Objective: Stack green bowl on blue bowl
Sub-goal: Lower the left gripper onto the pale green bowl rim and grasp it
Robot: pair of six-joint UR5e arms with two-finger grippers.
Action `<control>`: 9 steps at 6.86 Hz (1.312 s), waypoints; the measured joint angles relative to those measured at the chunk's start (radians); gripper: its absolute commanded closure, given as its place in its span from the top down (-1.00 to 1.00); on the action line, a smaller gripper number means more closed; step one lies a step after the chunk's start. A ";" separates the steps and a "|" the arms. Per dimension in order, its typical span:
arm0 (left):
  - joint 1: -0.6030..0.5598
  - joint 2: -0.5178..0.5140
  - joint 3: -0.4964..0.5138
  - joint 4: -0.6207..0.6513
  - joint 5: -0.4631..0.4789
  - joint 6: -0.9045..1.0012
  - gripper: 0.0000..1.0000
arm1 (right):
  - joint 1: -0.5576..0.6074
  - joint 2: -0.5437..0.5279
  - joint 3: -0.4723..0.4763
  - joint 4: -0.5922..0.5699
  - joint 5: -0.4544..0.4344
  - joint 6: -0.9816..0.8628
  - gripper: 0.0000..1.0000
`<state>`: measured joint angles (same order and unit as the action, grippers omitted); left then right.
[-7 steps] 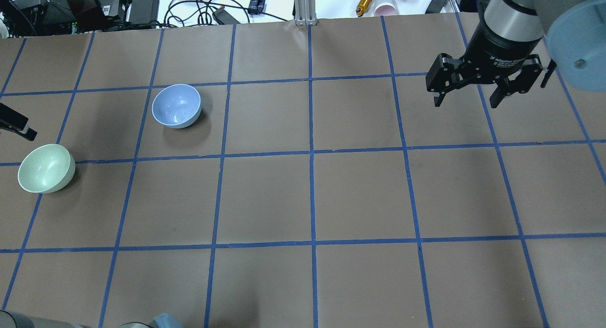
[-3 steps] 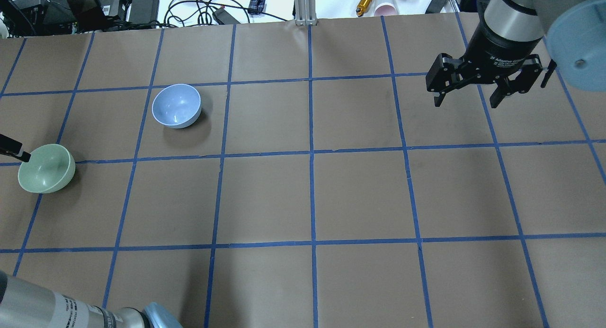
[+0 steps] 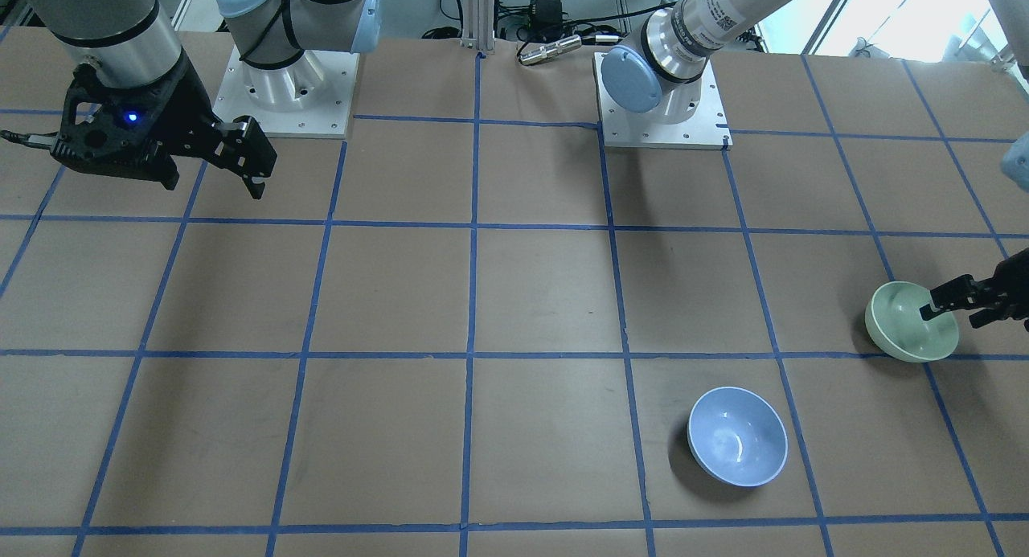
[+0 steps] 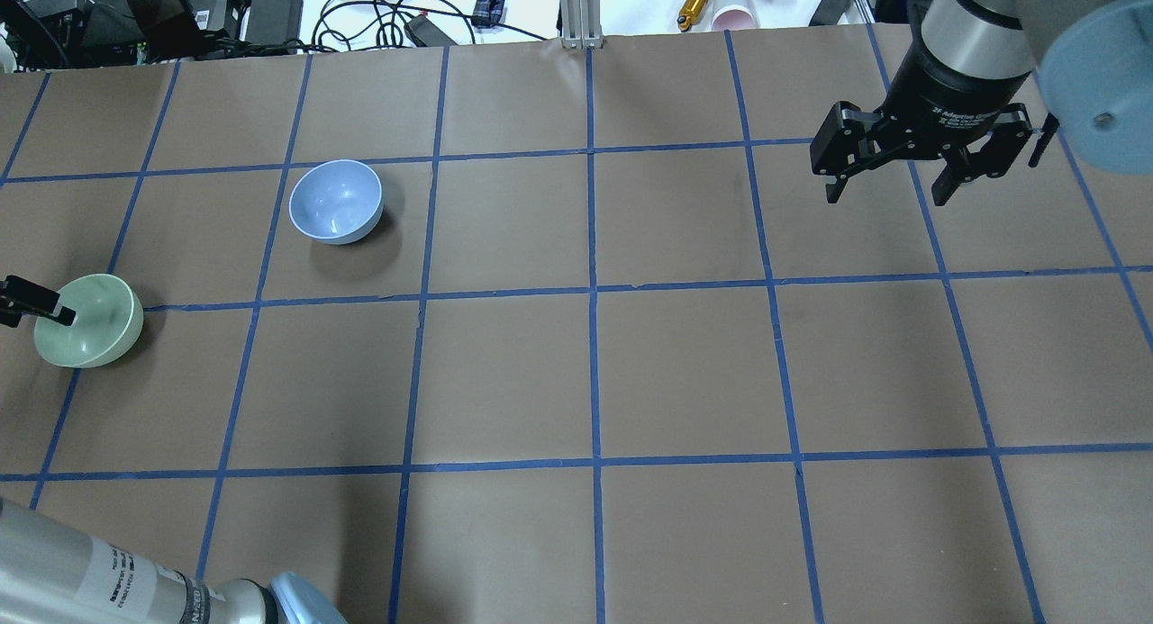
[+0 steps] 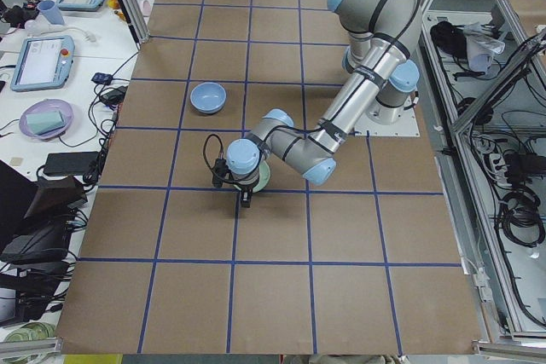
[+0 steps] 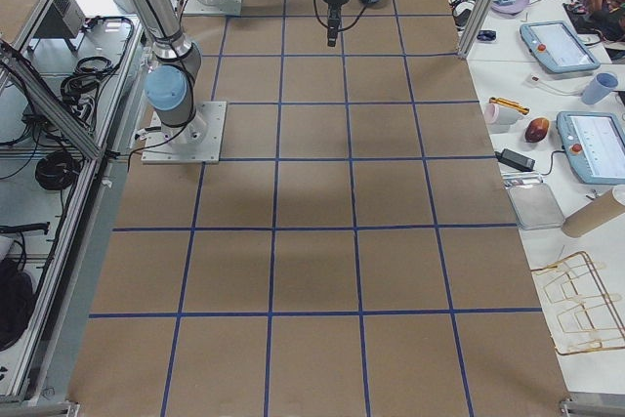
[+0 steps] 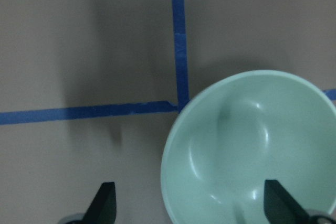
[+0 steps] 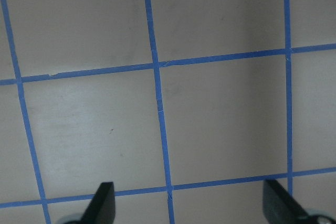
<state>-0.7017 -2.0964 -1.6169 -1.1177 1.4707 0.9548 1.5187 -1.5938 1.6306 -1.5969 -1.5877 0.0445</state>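
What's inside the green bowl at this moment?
Only one finger of the left gripper, just inside the green bowl rim; otherwise it looks empty. The patch beneath that finger is hidden.

The left arm is seen stretched low over the worktop (image 4: 685, 372) at its far left side, the left pincer (image 7: 189, 192) pointed downward with fingers (image 7: 106, 203) spread wide. The right arm is seen raised at the right side, the right pincer (image 4: 890, 194) likewise turned downward, fingers parted.
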 measured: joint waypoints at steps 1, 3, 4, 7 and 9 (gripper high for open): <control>0.000 -0.019 0.000 0.004 -0.013 0.009 1.00 | 0.000 0.000 0.000 0.000 0.000 0.000 1.00; 0.001 -0.038 -0.002 0.003 -0.021 0.018 0.99 | 0.000 0.000 0.000 0.000 0.000 0.000 1.00; 0.001 -0.040 -0.003 0.003 -0.020 0.018 0.94 | 0.000 0.000 0.000 0.000 0.000 0.000 1.00; 0.001 -0.041 -0.021 0.004 -0.016 0.020 0.42 | 0.000 0.000 0.000 0.000 0.001 0.000 1.00; 0.001 -0.041 -0.023 0.005 -0.014 0.025 -0.38 | 0.000 0.000 0.000 0.000 0.000 0.000 1.00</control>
<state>-0.7011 -2.1370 -1.6398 -1.1126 1.4571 0.9796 1.5186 -1.5938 1.6307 -1.5969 -1.5875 0.0445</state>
